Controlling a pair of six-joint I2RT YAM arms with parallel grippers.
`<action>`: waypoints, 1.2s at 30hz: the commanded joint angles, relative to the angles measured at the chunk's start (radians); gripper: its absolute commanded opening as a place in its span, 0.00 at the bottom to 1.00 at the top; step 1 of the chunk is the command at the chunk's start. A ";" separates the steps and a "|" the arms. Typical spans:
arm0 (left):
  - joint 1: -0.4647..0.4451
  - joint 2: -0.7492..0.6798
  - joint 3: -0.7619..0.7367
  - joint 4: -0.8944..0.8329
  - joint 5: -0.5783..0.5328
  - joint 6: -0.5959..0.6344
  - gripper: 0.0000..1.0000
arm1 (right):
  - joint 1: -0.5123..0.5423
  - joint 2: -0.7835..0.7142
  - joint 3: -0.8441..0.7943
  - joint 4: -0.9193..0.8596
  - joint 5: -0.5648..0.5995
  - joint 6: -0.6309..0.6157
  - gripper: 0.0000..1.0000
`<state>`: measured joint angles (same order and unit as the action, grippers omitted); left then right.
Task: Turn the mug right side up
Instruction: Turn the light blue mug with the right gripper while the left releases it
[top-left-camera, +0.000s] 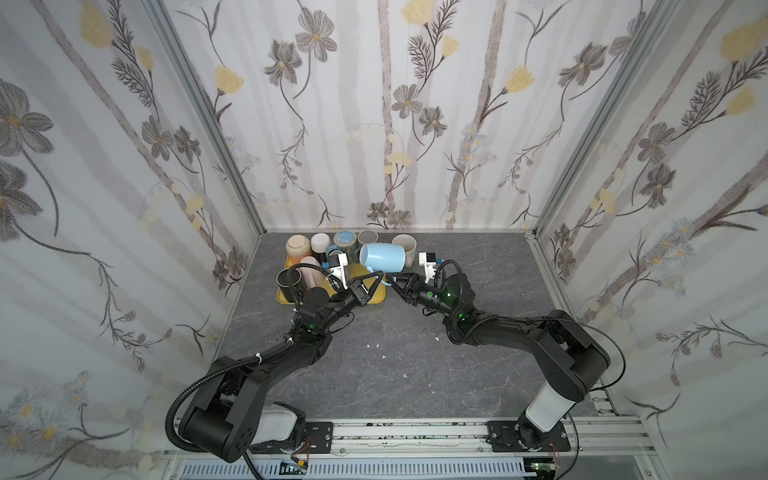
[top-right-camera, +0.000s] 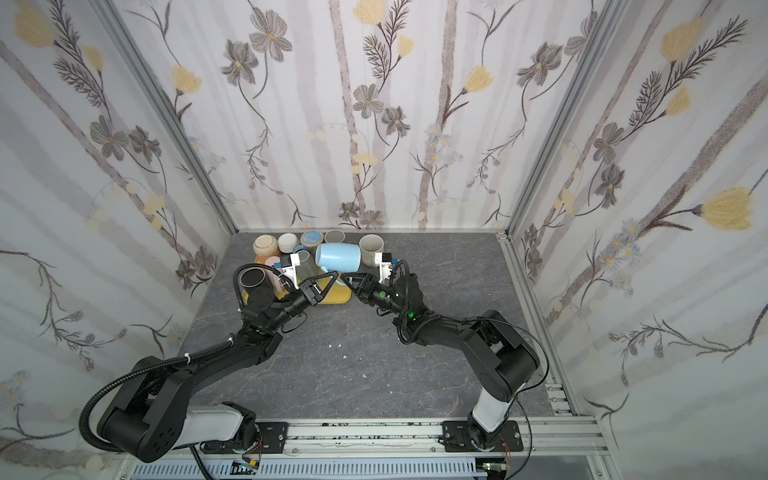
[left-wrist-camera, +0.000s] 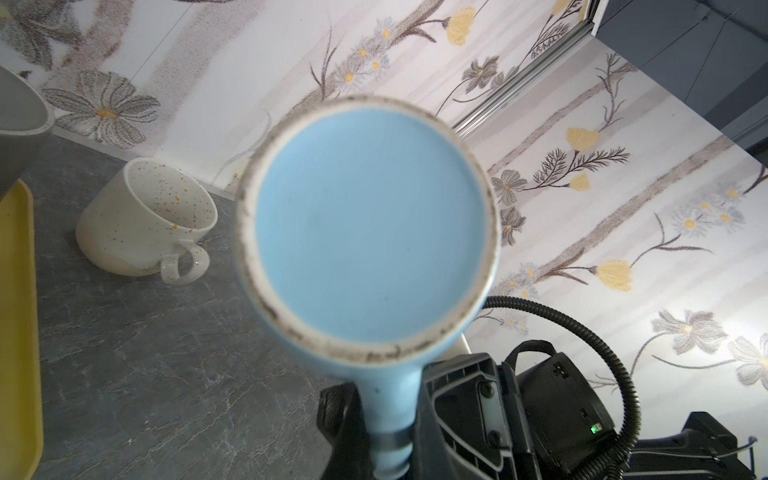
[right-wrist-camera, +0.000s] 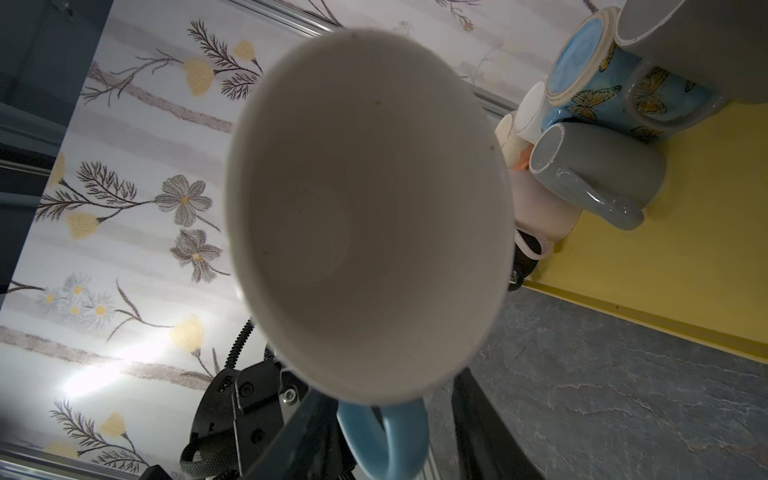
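While the glossy light-blue ceramic mug (top-left-camera: 383, 258) hangs sideways in both top views above the edge of the yellow plastic tray (top-left-camera: 376, 296), we judge the turn half done. The left wrist view shows our left gripper (left-wrist-camera: 390, 419) clamped on its handle. In the right wrist view, we cannot tell whether our right gripper (right-wrist-camera: 386, 440), flanking the handle, grips; uprighting remains.

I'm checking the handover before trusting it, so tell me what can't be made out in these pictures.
- Right gripper contact on the light blue mug: top views too small; in the right wrist view the mug's mouth blocks the fingertips.
- Left gripper fingertips: cut off by the left wrist view's lower edge, behind the mug's handle.
- Yellow tray: mostly covered by the arms and other mugs.
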<state>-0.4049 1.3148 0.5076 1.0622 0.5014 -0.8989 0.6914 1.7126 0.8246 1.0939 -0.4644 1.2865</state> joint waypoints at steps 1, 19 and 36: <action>0.000 -0.029 -0.009 0.124 0.024 -0.027 0.00 | -0.001 0.011 0.007 0.107 -0.030 0.050 0.35; -0.015 -0.040 -0.003 -0.094 0.075 -0.075 0.16 | -0.001 -0.062 0.004 -0.046 -0.023 -0.067 0.00; -0.050 -0.041 0.046 -0.246 0.034 -0.008 0.50 | -0.173 -0.275 -0.018 -0.365 0.057 -0.253 0.00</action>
<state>-0.4526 1.2858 0.5331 0.8547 0.5495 -0.9417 0.5476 1.4624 0.8089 0.6838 -0.4229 1.0702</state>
